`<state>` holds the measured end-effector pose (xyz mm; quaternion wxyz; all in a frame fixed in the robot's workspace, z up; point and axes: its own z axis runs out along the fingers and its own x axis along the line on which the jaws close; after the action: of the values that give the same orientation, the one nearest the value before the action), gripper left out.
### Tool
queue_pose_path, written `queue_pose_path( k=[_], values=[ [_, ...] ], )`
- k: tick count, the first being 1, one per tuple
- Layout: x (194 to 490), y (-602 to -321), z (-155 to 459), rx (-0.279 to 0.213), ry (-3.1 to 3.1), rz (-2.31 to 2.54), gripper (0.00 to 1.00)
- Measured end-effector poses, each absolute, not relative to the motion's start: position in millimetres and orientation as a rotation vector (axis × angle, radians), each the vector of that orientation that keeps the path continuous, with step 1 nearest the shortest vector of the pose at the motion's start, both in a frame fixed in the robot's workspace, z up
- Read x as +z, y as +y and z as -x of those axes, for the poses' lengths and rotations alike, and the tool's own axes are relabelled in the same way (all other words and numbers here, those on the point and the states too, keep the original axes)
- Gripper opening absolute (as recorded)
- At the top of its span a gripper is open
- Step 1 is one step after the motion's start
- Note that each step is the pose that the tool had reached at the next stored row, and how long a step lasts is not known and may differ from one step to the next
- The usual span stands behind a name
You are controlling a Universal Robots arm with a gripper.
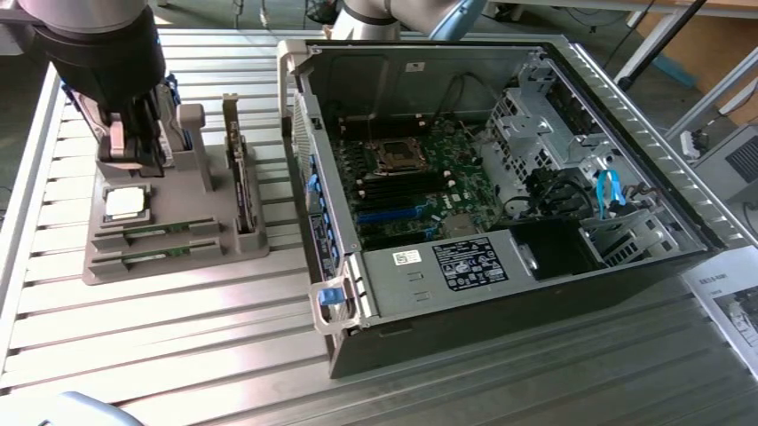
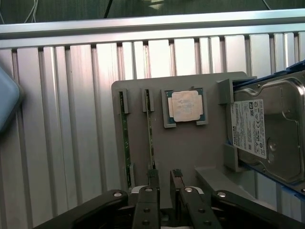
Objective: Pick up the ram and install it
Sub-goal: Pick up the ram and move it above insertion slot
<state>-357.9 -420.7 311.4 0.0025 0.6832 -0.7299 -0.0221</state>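
Two ram sticks stand on edge in slots of a grey holder (image 2: 190,157): one ram stick (image 2: 149,133) runs toward my fingertips, the other ram stick (image 2: 125,138) lies parallel beside it. In the exterior view the ram sticks (image 1: 154,236) sit at the holder's near end. My gripper (image 2: 165,177) hovers above the holder, open, nothing between its fingers (image 2: 153,179); one fingertip is just off the nearer stick's end. From outside, the gripper (image 1: 128,161) hangs over the holder's far part. The open computer case (image 1: 498,177) shows its motherboard (image 1: 403,186).
On the holder, a square silver processor chip (image 2: 186,106) rests beside the sticks. A hard drive (image 2: 264,129) sits in the holder's bracket, and an upright expansion card (image 1: 243,191) stands on its side toward the case. The slatted metal table (image 1: 177,337) extends around them.
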Motion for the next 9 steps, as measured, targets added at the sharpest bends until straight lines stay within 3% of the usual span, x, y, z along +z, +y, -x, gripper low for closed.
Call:
queue_pose_path(
  k=[9],
  values=[
    [311.5, -433.7, 358.0, -0.069, -2.289, -2.143, 0.24]
  ],
)
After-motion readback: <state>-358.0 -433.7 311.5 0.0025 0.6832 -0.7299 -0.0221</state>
